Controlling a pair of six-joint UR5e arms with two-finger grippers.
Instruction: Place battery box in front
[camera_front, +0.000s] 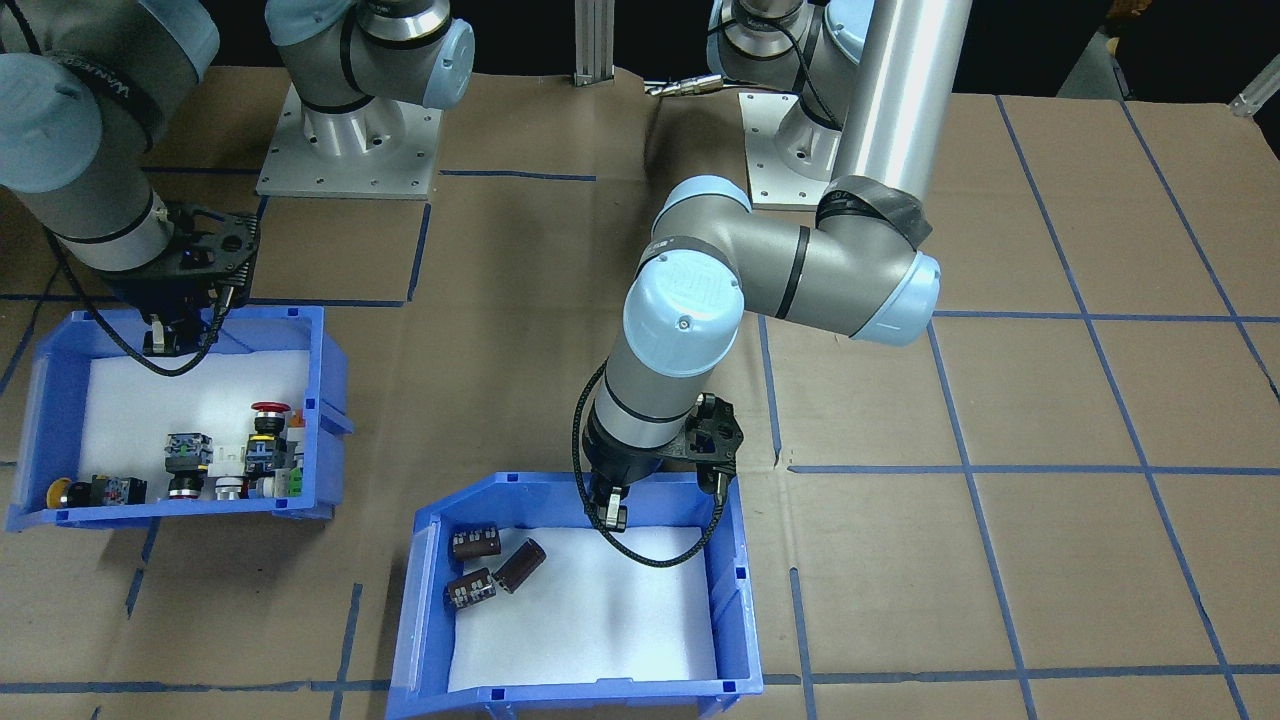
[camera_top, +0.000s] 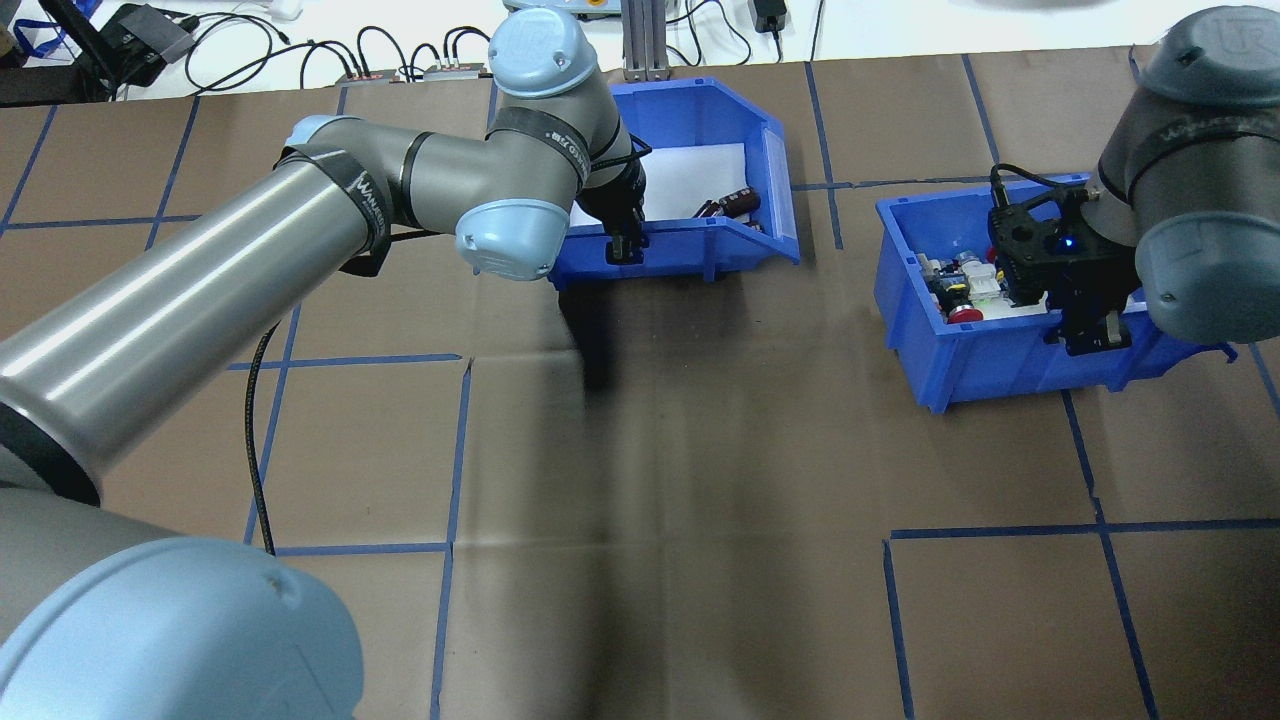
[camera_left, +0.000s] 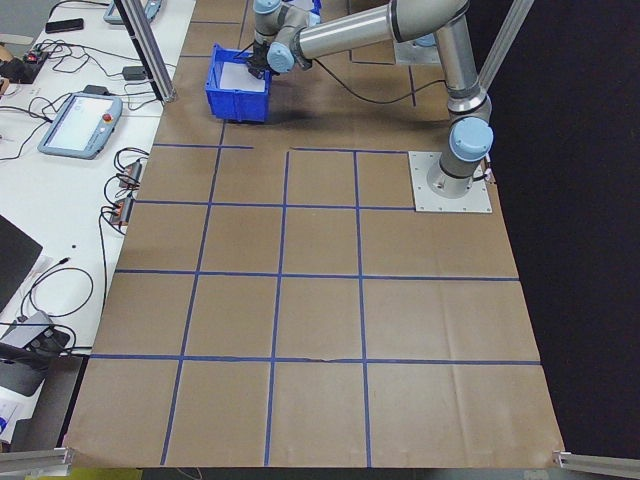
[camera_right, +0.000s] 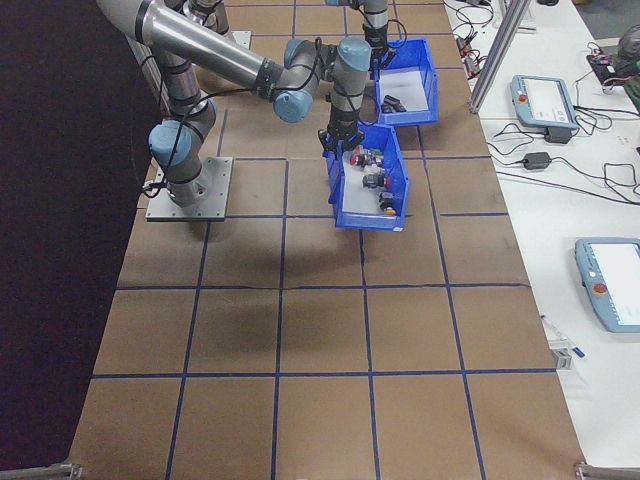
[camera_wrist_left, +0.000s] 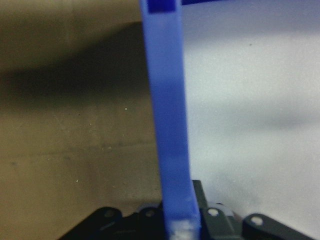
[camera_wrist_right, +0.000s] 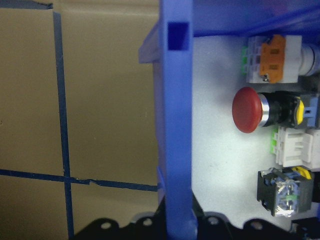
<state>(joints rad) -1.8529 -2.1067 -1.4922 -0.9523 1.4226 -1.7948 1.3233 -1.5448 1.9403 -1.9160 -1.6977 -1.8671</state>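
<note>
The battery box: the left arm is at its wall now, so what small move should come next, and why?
Probably open the jaws and lift away. The battery box already lies farther forward than the button box, and the left gripper straddles its wall; whether the box rests flat on the table cannot be told.

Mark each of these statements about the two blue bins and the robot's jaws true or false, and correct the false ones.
1. The left gripper straddles the battery box's wall. True.
2. The battery box holds a red push-button. False: it holds dark-brown cylinders on white foam.
3. The right gripper is at the wall of the button bin. True.
4. The two bins touch. False: bare table lies between them.
5. The battery box lies upside down. False: it stands upright, open side up.
</note>
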